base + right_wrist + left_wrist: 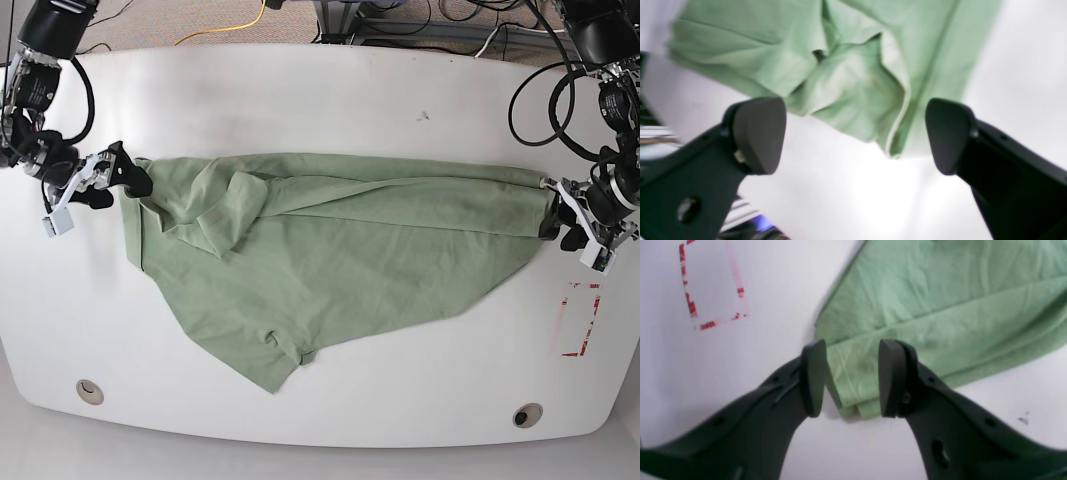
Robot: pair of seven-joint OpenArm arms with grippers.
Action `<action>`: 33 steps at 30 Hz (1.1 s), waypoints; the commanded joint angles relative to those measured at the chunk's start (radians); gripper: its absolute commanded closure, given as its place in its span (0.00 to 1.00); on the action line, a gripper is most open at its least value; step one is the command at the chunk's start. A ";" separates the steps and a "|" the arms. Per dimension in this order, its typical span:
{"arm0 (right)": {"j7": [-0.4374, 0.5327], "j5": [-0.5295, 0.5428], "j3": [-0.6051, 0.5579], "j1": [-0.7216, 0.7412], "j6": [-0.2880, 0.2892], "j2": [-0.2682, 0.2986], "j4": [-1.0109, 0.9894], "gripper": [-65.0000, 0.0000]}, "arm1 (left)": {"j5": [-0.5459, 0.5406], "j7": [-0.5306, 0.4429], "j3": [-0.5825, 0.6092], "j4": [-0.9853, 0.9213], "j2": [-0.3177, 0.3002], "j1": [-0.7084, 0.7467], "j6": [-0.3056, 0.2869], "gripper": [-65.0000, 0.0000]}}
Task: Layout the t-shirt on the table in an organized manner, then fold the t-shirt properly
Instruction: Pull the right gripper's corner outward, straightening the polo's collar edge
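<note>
The table (320,90) is a wide white top with rounded corners, and two round cable holes (89,391) sit along its near edge. A red tape rectangle (580,320) lies just in front of the left gripper (848,376), on the bare surface. Beyond the far edge, cables (225,25) trail over a carpeted floor.

The t-shirt (330,255) is stretched across the table between the two grippers, its body sagging toward the near edge in a loose point.

The left gripper has its jaws partly open above a folded corner of the t-shirt, with no cloth in the gap between the pads. The right gripper (855,133) stands wide open and holds nothing; a bunched fold of the t-shirt lies just ahead of its fingertips.

Only the base view shows the whole garment and the room behind. The left wrist view alone shows the layered hem below the jaws and the worn, broken tape. The right wrist view alone shows the clear gap between the open pads and the fabric.
</note>
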 commanded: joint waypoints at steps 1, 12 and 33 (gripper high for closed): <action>0.074 -0.094 0.005 -0.045 0.006 0.025 0.087 0.01 | -0.010 -0.020 -0.012 0.046 0.012 -0.010 -0.001 0.63; 0.277 -0.572 -0.006 -0.031 0.006 -0.123 0.102 0.01 | -0.010 -0.020 -0.012 0.069 0.055 0.016 -0.001 0.63; 0.458 -0.905 0.005 0.059 0.006 -0.261 -0.107 0.52 | -0.008 -0.020 -0.012 0.067 0.049 0.027 -0.001 0.63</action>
